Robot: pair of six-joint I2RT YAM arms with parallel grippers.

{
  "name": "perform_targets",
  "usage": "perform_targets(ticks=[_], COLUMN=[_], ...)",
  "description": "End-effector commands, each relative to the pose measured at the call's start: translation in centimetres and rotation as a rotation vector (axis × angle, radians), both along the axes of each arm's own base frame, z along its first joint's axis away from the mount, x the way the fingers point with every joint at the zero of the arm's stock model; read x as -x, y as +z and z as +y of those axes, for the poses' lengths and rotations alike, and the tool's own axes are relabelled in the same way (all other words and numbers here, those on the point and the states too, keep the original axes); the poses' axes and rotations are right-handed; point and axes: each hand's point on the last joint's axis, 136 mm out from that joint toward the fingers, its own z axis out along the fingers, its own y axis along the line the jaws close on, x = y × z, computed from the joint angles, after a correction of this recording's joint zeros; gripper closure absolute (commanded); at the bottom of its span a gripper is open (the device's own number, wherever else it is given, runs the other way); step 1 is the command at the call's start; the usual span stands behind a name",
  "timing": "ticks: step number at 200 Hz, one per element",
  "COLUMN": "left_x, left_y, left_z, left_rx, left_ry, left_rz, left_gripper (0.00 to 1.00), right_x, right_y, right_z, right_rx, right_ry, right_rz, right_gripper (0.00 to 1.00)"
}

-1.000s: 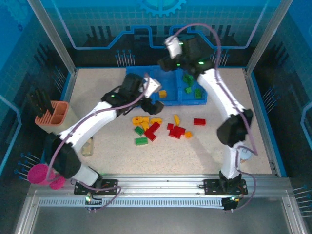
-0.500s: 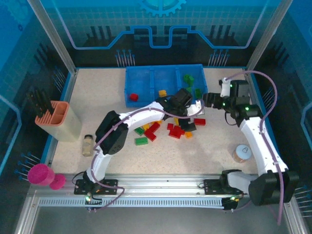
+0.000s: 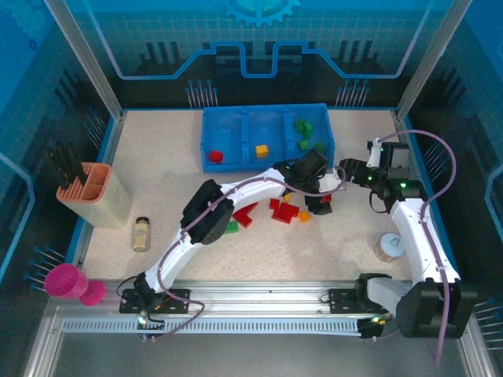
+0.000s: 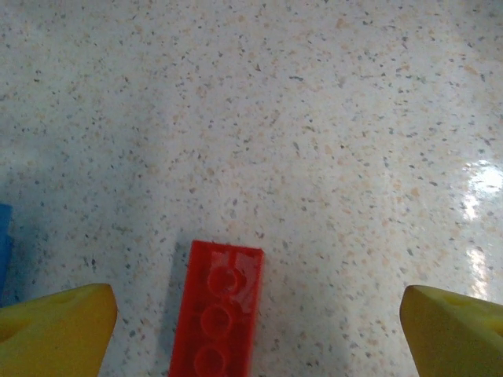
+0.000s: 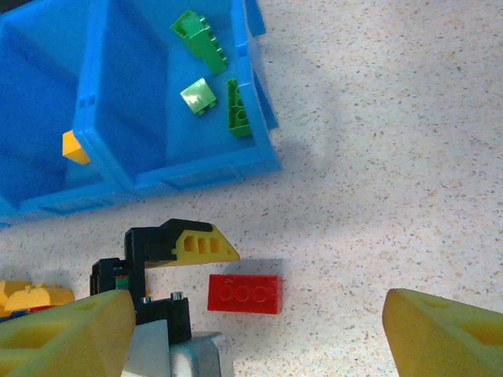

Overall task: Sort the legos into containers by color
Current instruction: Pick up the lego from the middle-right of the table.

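Left claw (image 4: pixel 255 306) has shifted rightward off the loose pile (image 3: pixel 284 212) to the lone red brick (image 4: pixel 216 314). Its fingers are spread and hold nothing. The brick lies flat on the desk (image 4: pixel 314 118) between them, nearer the left finger. Right claw (image 5: pixel 253 334): spread, empty, just right of the brick, near the blue tray (image 5: pixel 204 177).

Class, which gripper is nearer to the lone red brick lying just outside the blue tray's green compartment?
Left. The left gripper hangs right at the red brick, its open fingers either side of it. The right gripper is farther off, on the brick's right.
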Motion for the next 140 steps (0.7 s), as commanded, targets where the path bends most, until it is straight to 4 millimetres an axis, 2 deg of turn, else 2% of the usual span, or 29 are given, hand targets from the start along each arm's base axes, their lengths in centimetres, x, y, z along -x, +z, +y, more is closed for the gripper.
perform_targets(ticks=[1,42,103,140], left_x=[0.4,0.1,0.0,0.2], left_y=[-1.1,-3.3,-4.9,-5.9], left_z=[-0.5,0.3,0.5,0.9], left_rx=[-0.063,-0.138,-0.177,-0.202], left_ry=[-0.034,-0.031,-0.018,-0.013], left_rz=[-0.005,-0.002,0.010,0.024], left_gripper=[0.07,0.09,0.16,0.30], right_x=[0.3,0.1,-0.4,-0.3], right_y=[0.4,0.0,-1.1,-1.4], right_z=[0.7,-0.6,-1.6,-2.2], right_rx=[-0.085,-0.138,-0.181,-0.183], right_ry=[0.026,-0.013,-0.047,-0.067], right_rz=[-0.025,-0.027,0.000,0.006], right_gripper=[0.16,0.16,0.16,0.16])
